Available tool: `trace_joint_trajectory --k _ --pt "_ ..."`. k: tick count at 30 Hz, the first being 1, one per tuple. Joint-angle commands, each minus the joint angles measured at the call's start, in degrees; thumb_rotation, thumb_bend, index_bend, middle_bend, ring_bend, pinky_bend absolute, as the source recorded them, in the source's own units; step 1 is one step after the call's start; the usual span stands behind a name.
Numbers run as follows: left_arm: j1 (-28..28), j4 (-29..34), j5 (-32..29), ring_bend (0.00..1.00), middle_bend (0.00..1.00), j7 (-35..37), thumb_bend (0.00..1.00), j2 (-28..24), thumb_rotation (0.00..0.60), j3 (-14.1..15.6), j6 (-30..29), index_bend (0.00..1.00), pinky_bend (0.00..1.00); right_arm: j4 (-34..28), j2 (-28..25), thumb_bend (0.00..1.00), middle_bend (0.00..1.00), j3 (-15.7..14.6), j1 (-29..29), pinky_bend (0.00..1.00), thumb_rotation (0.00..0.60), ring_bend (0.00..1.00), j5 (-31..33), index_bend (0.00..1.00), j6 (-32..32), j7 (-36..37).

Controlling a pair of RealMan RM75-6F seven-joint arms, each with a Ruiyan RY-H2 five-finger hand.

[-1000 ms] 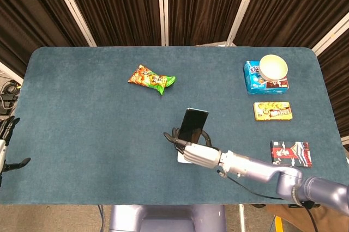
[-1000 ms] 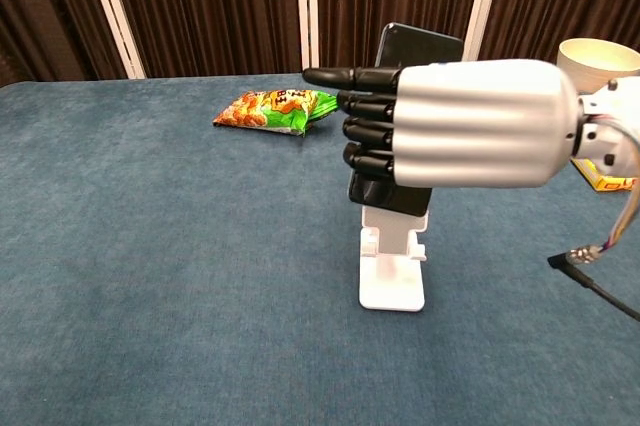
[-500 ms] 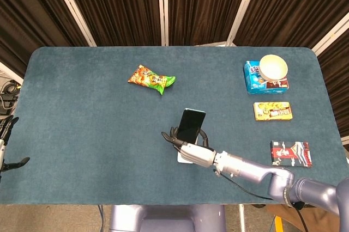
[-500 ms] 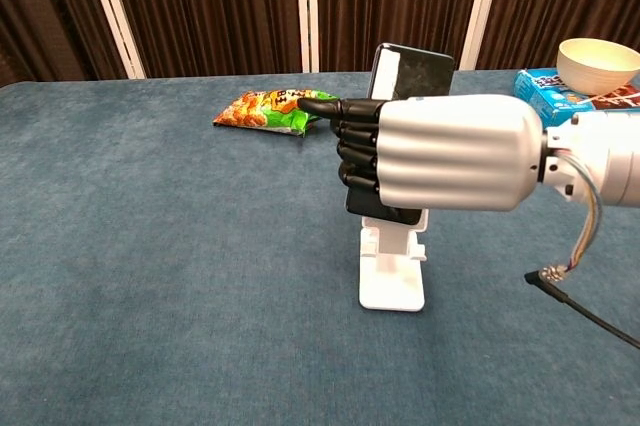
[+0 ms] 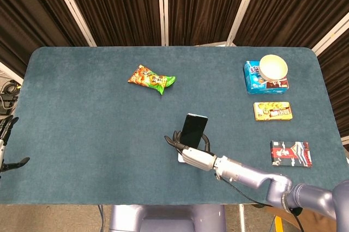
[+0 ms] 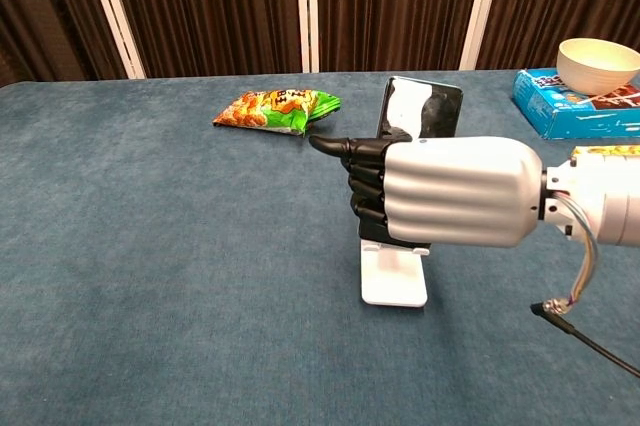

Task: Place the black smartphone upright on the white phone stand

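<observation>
The black smartphone (image 5: 194, 126) stands upright, its top (image 6: 425, 109) showing above my right hand (image 6: 450, 191). That hand (image 5: 193, 154) grips the phone's lower half, fingers wrapped around its left edge. Directly below sits the white phone stand (image 6: 393, 284), with only a sliver of it (image 5: 180, 157) visible in the head view. The phone's bottom edge is hidden behind the hand, so I cannot tell if it rests in the stand. My left hand (image 5: 5, 145) hangs at the far left edge, off the table, fingers apart and holding nothing.
A green and orange snack bag (image 5: 151, 78) lies at the table's middle back. At the right are a white bowl (image 5: 272, 67) on a blue box (image 5: 252, 77), a yellow box (image 5: 272, 111) and a red and black packet (image 5: 290, 153). A thin cable (image 6: 585, 331) trails under my right wrist.
My right hand has come down with the phone, bringing it lower over the stand and slightly right. The left hand has barely moved.
</observation>
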State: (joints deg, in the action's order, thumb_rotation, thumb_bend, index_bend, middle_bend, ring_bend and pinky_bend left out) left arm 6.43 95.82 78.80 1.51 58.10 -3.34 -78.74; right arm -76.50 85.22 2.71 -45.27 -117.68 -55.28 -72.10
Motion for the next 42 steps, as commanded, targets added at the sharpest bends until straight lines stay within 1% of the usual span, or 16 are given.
trace_joint_trajectory --k 1,3,6,8,10,12,13,15,18,22,25,30,32,35,39,42 --pt "0.0 0.0 0.1 0.00 0.00 0.0 0.00 0.0 0.600 0.0 -0.1 0.00 0.00 0.1 0.1 0.51 0.48 -0.2 0.1 0.00 0.600 0.27 -0.2 0.63 0.0 -0.2" --pt "0.0 0.1 0.2 0.00 0.00 -0.1 0.00 0.0 0.600 0.1 -0.1 0.00 0.00 0.2 0.3 0.51 0.46 -0.4 0.3 0.00 0.600 0.27 -0.2 0.63 -0.2 -0.2" --pt "0.0 0.1 0.3 0.00 0.00 -0.2 0.00 0.0 0.600 0.1 -0.1 0.00 0.00 0.4 0.5 0.51 0.41 -0.8 0.4 0.00 0.600 0.25 -0.5 0.60 -0.4 -0.2" --pt "0.0 0.1 0.3 0.00 0.00 -0.2 0.00 0.1 0.600 0.2 -0.1 0.00 0.00 0.5 0.6 0.50 0.36 -0.9 0.6 0.00 0.600 0.21 -0.5 0.54 -0.5 -0.2" --pt "0.0 0.1 0.4 0.00 0.00 -0.2 0.00 0.1 0.600 0.2 -0.1 0.00 0.00 0.6 0.7 0.48 0.28 -1.0 0.9 0.00 0.600 0.14 -0.2 0.43 -0.7 0.1" --pt "0.0 0.1 0.4 0.00 0.00 -0.3 0.00 0.1 0.600 0.2 -0.1 0.00 0.00 0.6 0.8 0.47 0.22 -1.1 1.1 0.00 0.600 0.08 -0.2 0.34 -0.9 0.1" --pt "0.0 0.1 0.3 0.00 0.00 -0.3 0.00 0.1 0.600 0.2 -0.1 0.00 0.00 0.7 0.8 0.46 0.19 -1.1 1.1 0.00 0.600 0.06 -0.2 0.31 -1.0 0.1" --pt "0.0 0.1 0.3 0.00 0.00 -0.3 0.00 0.1 0.600 0.2 -0.1 0.00 0.00 0.8 0.8 0.46 0.16 -1.2 1.2 0.00 0.600 0.02 -0.5 0.28 -1.3 0.0" --pt "0.0 0.1 0.5 0.00 0.00 -0.4 0.00 0.1 0.600 0.3 0.0 0.00 0.00 1.0 0.9 0.46 0.14 -1.2 1.3 0.00 0.600 0.01 -0.5 0.24 -1.7 0.2" --pt "0.0 0.2 0.5 0.00 0.00 -0.4 0.00 0.2 0.600 0.3 -0.1 0.00 0.00 1.0 0.8 0.45 0.10 -1.4 1.5 0.00 0.600 0.00 -0.9 0.13 -2.5 0.4" --pt "0.1 0.2 0.6 0.00 0.00 -0.5 0.00 0.2 0.600 0.3 -0.1 0.00 0.00 0.6 0.6 0.45 0.08 -1.7 2.1 0.00 0.600 0.00 -1.6 0.07 -4.3 0.8" --pt "0.1 0.2 0.7 0.00 0.00 -0.6 0.00 0.2 0.600 0.4 -0.1 0.00 0.00 0.6 0.1 0.45 0.06 -1.6 2.6 0.00 0.600 0.00 -2.5 0.04 -7.1 1.9" --pt "0.0 0.3 0.7 0.00 0.00 -0.7 0.00 0.2 0.600 0.4 -0.1 0.00 0.00 0.5 -0.6 0.45 0.06 -1.6 2.7 0.00 0.600 0.00 -3.0 0.03 -8.7 3.1" --pt "0.0 0.3 0.8 0.00 0.00 -0.7 0.00 0.2 0.600 0.5 -0.1 0.00 0.00 1.2 -2.3 0.45 0.05 -2.0 2.9 0.00 0.600 0.00 -4.2 0.03 -13.5 9.0" --pt "0.0 0.3 0.9 0.00 0.00 -0.7 0.00 0.2 0.600 0.6 -0.1 0.00 0.00 6.6 -3.9 0.45 0.05 -2.5 3.9 0.00 0.600 0.00 -5.9 0.03 -23.8 19.5" --pt "0.1 0.4 1.0 0.00 0.00 -0.7 0.00 0.2 0.600 0.6 -0.1 0.00 0.00 9.5 -4.1 0.44 0.05 -2.4 4.9 0.00 0.600 0.00 -5.2 0.02 -28.2 24.5"
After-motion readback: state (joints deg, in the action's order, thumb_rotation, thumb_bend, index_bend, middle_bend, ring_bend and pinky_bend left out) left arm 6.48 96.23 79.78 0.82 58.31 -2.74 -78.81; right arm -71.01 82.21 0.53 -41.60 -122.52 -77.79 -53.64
